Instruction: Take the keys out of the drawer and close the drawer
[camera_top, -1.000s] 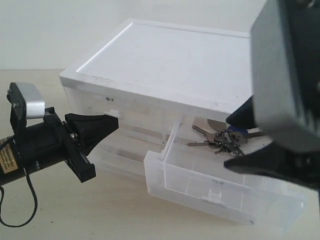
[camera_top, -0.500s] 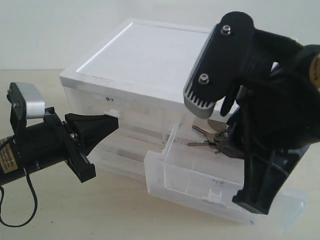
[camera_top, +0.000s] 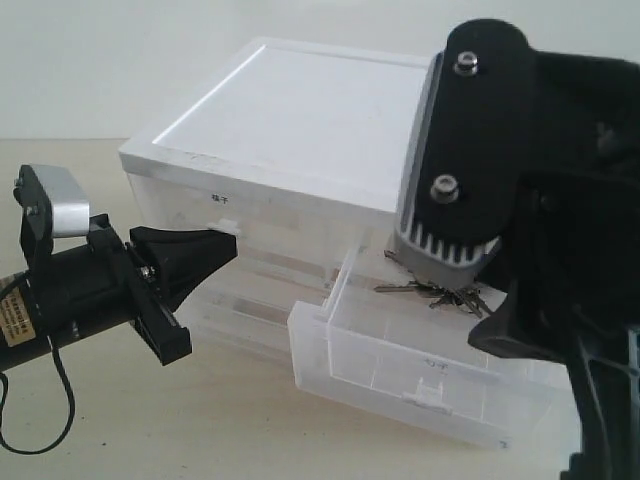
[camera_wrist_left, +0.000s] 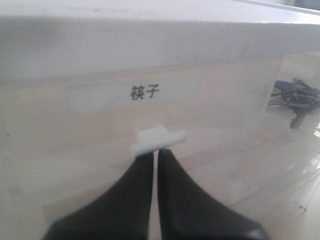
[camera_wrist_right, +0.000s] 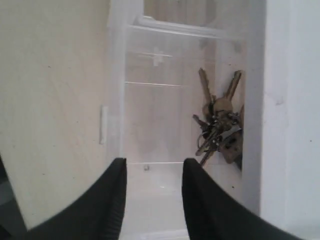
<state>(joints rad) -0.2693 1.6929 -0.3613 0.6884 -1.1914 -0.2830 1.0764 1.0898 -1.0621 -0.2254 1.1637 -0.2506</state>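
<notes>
Presently, left claw (camera_wrist_left: 155, 152): fingers almost together, tips at the neighbouring drawer's tab (camera_wrist_left: 157, 139), holding nothing. Right claw (camera_wrist_right: 153, 165): parted, empty, above the drawer (camera_top: 400, 370), which stands pulled open. Farthest in: the keys (camera_wrist_right: 217, 127), at its back, not yet lifted. Removal and closing both remain.

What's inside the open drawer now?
The keys, bunched at the drawer's back end beside the cabinet. Nothing else shows on its clear floor, though the right arm hides part in the exterior view.
</notes>
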